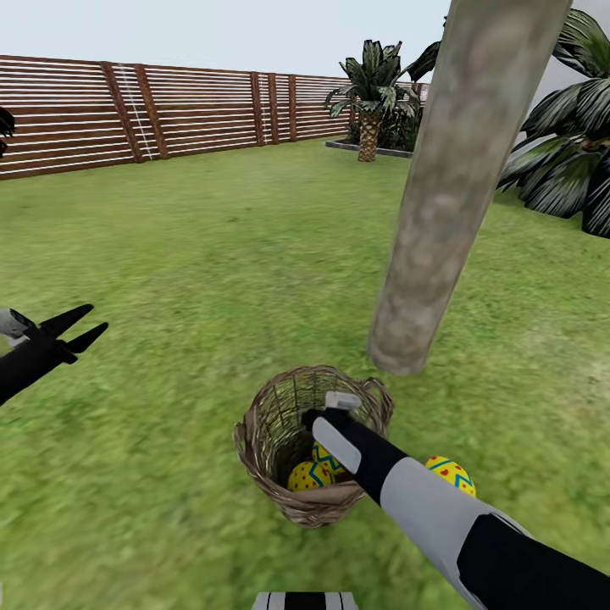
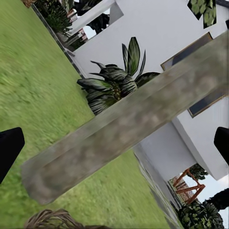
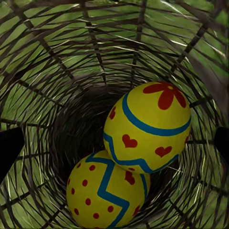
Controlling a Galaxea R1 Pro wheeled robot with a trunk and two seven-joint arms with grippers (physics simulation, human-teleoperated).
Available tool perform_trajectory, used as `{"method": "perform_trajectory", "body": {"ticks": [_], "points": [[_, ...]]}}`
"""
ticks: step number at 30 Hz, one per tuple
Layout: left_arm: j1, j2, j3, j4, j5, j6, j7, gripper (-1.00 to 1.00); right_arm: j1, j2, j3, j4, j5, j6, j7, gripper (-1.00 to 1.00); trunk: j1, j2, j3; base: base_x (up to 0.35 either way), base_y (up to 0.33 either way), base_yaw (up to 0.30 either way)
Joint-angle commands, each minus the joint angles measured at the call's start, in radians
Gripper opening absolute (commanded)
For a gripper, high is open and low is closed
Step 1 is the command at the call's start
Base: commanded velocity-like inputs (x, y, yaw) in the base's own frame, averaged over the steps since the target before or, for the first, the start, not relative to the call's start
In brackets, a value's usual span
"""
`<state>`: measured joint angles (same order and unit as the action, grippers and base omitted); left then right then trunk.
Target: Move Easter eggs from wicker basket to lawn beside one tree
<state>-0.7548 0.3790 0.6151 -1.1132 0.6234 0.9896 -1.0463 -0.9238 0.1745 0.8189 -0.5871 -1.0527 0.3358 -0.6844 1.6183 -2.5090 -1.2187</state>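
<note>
The wicker basket [image 1: 280, 424] stands on the lawn [image 1: 203, 254] just in front of the tree's pale trunk [image 1: 445, 203]. My right arm reaches down into the basket, and my right gripper [image 3: 114, 143] hangs open above two eggs. A flower-and-heart egg [image 3: 148, 126] lies on a dotted zigzag egg [image 3: 107, 193], and both also show in the head view [image 1: 309, 474]. A third egg [image 1: 451, 475] lies on the grass right of the basket, near the trunk base. My left gripper [image 1: 78, 330] hovers open and empty at the far left, pointing at the trunk [image 2: 129, 124].
A brown slat fence [image 1: 127, 110] bounds the garden at the back. Palm-like plants stand at the back [image 1: 370, 93] and right of the trunk [image 1: 568, 161]. A white house wall [image 2: 157, 28] rises behind the tree. Open grass spreads left of the basket.
</note>
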Motion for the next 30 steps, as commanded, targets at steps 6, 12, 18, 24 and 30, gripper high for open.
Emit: {"method": "perform_trajectory", "body": {"ticks": [6, 12, 18, 24, 30], "points": [[-0.001, -0.002, 0.002, -0.003, -0.001, 0.004, -0.003, 1.00, -0.001, 0.000, 0.015, 0.000, -0.004, -0.020, -0.018, 1.00, 0.001, -0.001, -0.012, 0.000, 0.000, 0.000], [-0.001, -0.002, 0.001, -0.003, -0.001, 0.004, -0.003, 1.00, 0.000, 0.000, 0.016, -0.002, -0.008, -0.020, -0.018, 1.00, 0.003, -0.002, -0.032, 0.000, 0.000, 0.000], [-0.001, -0.002, 0.002, -0.002, -0.001, 0.004, -0.002, 1.00, 0.000, 0.000, 0.018, -0.013, -0.012, -0.011, -0.017, 1.00, 0.003, -0.002, -0.032, 0.000, 0.000, 0.000], [0.000, -0.003, 0.002, -0.001, -0.004, 0.003, 0.005, 1.00, -0.004, 0.000, 0.016, -0.044, -0.012, 0.034, -0.002, 1.00, 0.003, -0.002, -0.032, 0.000, 0.000, 0.000], [0.000, 0.005, 0.006, 0.006, -0.009, 0.004, 0.005, 1.00, -0.004, 0.000, 0.014, -0.090, -0.013, 0.041, 0.003, 1.00, 0.005, -0.003, -0.043, 0.000, 0.000, 0.000]]}}
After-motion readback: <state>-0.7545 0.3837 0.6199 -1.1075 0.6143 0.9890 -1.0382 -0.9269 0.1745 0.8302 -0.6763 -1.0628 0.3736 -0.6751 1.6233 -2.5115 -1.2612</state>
